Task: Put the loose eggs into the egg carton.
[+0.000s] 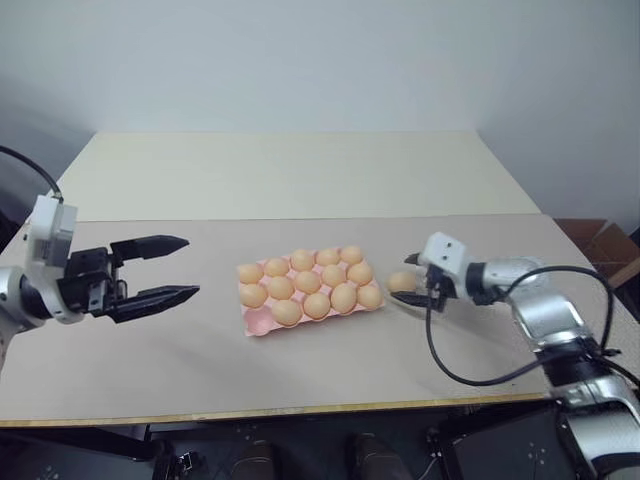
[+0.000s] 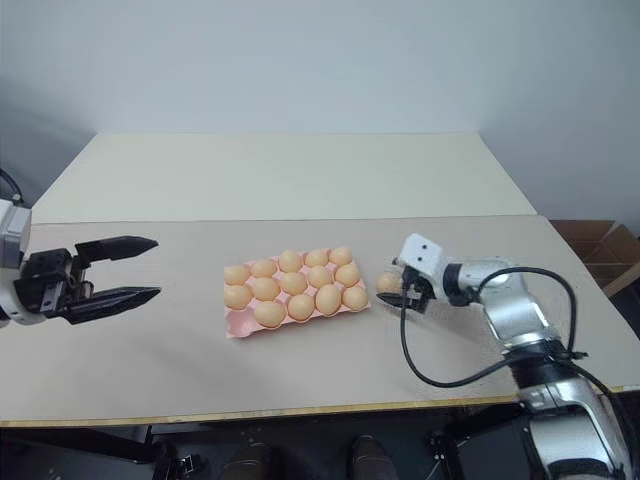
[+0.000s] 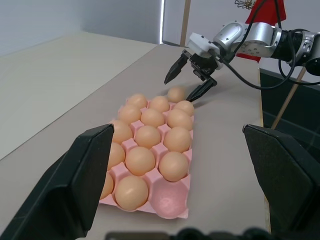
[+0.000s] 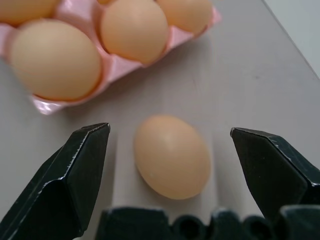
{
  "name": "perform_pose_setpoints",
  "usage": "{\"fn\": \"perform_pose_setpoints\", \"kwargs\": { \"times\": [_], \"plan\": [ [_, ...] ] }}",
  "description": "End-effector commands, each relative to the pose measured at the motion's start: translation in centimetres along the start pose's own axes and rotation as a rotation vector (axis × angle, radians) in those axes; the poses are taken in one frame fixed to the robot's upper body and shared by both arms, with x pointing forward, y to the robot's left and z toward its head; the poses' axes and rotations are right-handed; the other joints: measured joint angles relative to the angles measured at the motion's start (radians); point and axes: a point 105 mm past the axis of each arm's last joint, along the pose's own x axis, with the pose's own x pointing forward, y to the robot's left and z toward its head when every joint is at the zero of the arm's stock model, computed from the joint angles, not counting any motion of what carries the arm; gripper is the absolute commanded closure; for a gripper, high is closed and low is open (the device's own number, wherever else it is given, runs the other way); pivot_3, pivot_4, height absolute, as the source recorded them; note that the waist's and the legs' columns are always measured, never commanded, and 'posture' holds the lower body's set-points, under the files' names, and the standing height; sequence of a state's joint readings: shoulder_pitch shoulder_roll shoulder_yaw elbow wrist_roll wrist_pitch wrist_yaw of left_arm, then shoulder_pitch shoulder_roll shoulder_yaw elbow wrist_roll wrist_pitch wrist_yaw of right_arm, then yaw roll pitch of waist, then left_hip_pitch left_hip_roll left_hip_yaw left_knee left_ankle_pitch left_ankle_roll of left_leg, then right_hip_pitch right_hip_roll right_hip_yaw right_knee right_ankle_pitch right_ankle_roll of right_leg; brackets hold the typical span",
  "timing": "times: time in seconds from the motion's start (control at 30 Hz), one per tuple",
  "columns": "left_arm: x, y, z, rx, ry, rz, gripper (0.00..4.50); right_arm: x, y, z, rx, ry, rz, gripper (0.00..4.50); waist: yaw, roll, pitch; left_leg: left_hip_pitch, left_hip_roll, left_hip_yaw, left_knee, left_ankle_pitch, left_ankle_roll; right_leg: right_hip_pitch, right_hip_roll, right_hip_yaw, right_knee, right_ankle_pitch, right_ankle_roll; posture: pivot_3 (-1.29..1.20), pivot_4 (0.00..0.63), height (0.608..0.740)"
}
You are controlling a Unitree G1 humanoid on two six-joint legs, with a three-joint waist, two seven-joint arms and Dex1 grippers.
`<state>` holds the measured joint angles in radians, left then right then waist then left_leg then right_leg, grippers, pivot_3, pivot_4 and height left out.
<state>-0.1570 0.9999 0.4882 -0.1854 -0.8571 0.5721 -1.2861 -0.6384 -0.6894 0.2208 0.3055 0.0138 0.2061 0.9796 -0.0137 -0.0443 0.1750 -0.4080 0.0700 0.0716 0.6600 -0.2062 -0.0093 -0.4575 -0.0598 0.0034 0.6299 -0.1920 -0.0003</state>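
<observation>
One pale orange-tan, matt, oval loose egg (image 4: 171,156) lies on the beige surface (image 1: 300,370), just beside the end of the flat pale pink moulded egg carton (image 1: 262,321) that faces the surface's right edge. The carton sits near the middle of the surface, with every cup filled but one at its near left corner. The right gripper (image 1: 412,288) has its jaws wide on either side of the loose egg, not touching it. The left gripper (image 1: 186,268) hovers toward the left edge, well apart from the carton, jaws wide and holding nothing.

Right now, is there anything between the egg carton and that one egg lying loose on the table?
Nothing but bare table. The right wrist view shows a clear strip between the loose egg and the egg carton; the open right gripper straddles that egg.
</observation>
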Motion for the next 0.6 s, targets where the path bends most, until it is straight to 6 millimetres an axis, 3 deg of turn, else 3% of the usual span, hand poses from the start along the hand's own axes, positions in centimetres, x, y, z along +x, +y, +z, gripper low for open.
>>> {"fn": "perform_pose_setpoints", "kwargs": {
  "times": [0.03, 0.17, 0.27, 0.33, 0.47, 0.6],
  "plan": [
    [-0.3, -0.4, 0.7, 0.050, 0.016, 0.009, 0.00, 0.3, -0.8, -0.2, -0.056, 0.031, -0.024, 0.02, 0.000, 0.000, 0.000, 0.000, 0.000, 0.000, 0.000, 0.000, 0.000, 0.000, 0.000, 0.000, 0.000, 0.000, 0.000, 0.00, 0.150, 0.740],
    [-0.4, -0.5, 0.6, 0.048, 0.020, 0.017, 0.00, 0.5, -0.8, -0.1, -0.045, 0.014, -0.011, 0.85, -0.002, 0.000, 0.000, 0.000, 0.000, 0.000, 0.000, 0.000, 0.000, 0.000, 0.000, 0.000, 0.000, 0.000, 0.001, 0.00, 0.150, 0.740],
    [-0.5, -0.5, 0.5, 0.048, 0.022, 0.027, 0.00, -0.1, -1.2, 1.1, -0.036, -0.041, -0.032, 1.92, -0.002, 0.000, 0.000, 0.001, 0.000, 0.000, 0.000, 0.000, 0.000, 0.000, 0.000, 0.000, 0.001, 0.000, 0.001, 0.00, 0.150, 0.740],
    [-0.6, -0.5, 0.5, 0.046, 0.022, 0.035, 0.00, -0.6, -1.5, 2.1, -0.029, -0.083, -0.045, 2.39, -0.001, 0.000, 0.000, 0.001, 0.000, 0.000, 0.000, 0.000, 0.000, 0.000, 0.000, 0.000, 0.001, 0.000, 0.001, 0.00, 0.150, 0.740],
    [-1.0, -0.3, 0.2, 0.043, 0.026, 0.073, 0.00, -2.0, -1.5, 4.6, -0.040, -0.171, -0.056, 2.52, -0.005, 0.000, 0.000, 0.001, 0.000, 0.000, 0.000, 0.000, 0.000, 0.000, 0.000, 0.000, 0.001, 0.003, 0.005, 0.00, 0.150, 0.740],
    [-1.9, 0.1, -0.3, 0.033, 0.038, 0.142, 0.00, -2.1, -0.6, 8.7, -0.073, -0.279, -0.057, 2.52, -0.005, 0.000, 0.000, 0.001, 0.001, 0.000, 0.000, 0.000, 0.000, 0.000, 0.000, 0.000, 0.001, 0.003, 0.005, 0.00, 0.150, 0.740]
  ]
}}
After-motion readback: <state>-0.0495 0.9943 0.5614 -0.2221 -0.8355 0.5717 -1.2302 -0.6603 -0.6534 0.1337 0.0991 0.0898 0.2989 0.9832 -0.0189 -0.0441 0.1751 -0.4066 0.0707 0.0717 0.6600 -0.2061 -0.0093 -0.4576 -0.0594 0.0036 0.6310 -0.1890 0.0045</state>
